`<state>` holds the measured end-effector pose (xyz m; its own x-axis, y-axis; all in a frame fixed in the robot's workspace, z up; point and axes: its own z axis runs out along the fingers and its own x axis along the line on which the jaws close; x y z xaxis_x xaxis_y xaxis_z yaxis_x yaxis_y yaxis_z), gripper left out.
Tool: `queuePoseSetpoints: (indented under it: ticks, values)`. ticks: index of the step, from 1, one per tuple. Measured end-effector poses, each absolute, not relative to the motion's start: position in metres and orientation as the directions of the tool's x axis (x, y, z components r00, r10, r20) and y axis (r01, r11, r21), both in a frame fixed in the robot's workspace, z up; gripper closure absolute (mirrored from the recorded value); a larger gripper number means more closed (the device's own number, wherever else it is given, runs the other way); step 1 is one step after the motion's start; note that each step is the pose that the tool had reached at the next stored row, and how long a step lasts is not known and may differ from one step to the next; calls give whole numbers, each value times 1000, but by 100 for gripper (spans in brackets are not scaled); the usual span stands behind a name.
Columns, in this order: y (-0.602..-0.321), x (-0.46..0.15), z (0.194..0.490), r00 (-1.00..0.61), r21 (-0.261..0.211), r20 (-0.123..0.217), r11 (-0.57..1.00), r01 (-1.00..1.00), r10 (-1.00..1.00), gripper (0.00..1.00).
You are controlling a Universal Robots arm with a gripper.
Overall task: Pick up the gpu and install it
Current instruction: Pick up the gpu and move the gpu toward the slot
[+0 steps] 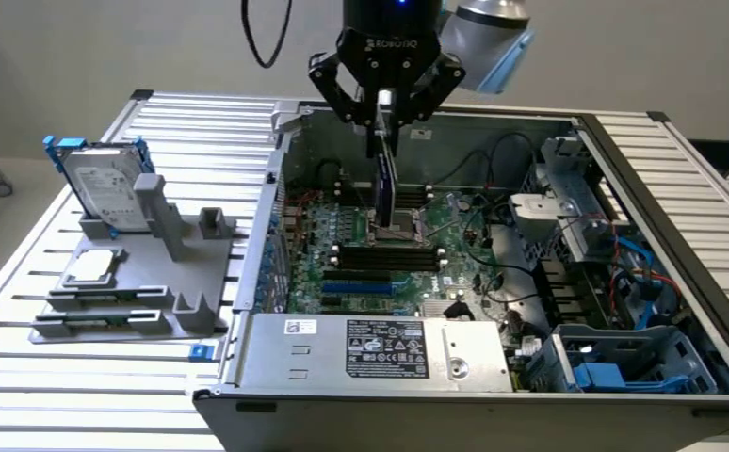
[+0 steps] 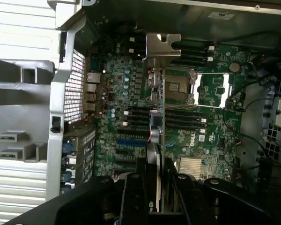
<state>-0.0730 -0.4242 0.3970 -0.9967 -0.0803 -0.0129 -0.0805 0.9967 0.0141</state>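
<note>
Closest to the wrist camera, the gripper [image 2: 157,190] has its black fingers [image 2: 131,197] clamped on the gpu [image 2: 158,140], which is seen edge-on with its silver bracket [image 2: 162,47] at the far end. In the exterior view the gripper [image 1: 387,111] sits at upper centre of the frame, and the gpu [image 1: 387,179] hangs upright and thin from it, inside the open computer case [image 1: 666,179], over the middle of the green motherboard [image 1: 378,247]. Whether the card's lower edge touches the board cannot be told. At lower centre of that frame a silver power supply [image 1: 378,348] fills the case's near corner. On the exterior view's left, on the slatted table [image 1: 38,395], a grey holder [image 1: 164,235] carries an upright hard drive [image 1: 94,184] with blue rails, and a small silver chip [image 1: 94,266] lies flat in front of it.
</note>
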Motion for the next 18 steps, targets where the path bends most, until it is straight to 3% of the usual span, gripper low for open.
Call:
queuePoseSetpoints:
  ticks: [18]
  values:
    - [-425,-54,379,-1000,16,-13,1000,-26,-26,73]
